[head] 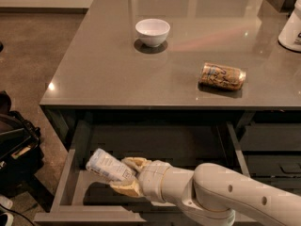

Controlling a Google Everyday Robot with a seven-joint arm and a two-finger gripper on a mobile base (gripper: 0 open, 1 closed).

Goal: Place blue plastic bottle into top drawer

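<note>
Gripper [125, 175] clamps blue plastic bottle [107, 165], tilted, inside top drawer's [188, 149] left half; can [222, 76] on counter [103, 69] above drawer.

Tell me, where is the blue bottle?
The blue plastic bottle is low on the left of the camera view, held by the gripper over the left part of the open top drawer, below the counter.

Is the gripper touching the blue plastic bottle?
Touching. In the camera view the gripper clamps the blue plastic bottle between both fingers, over the open top drawer.
</note>
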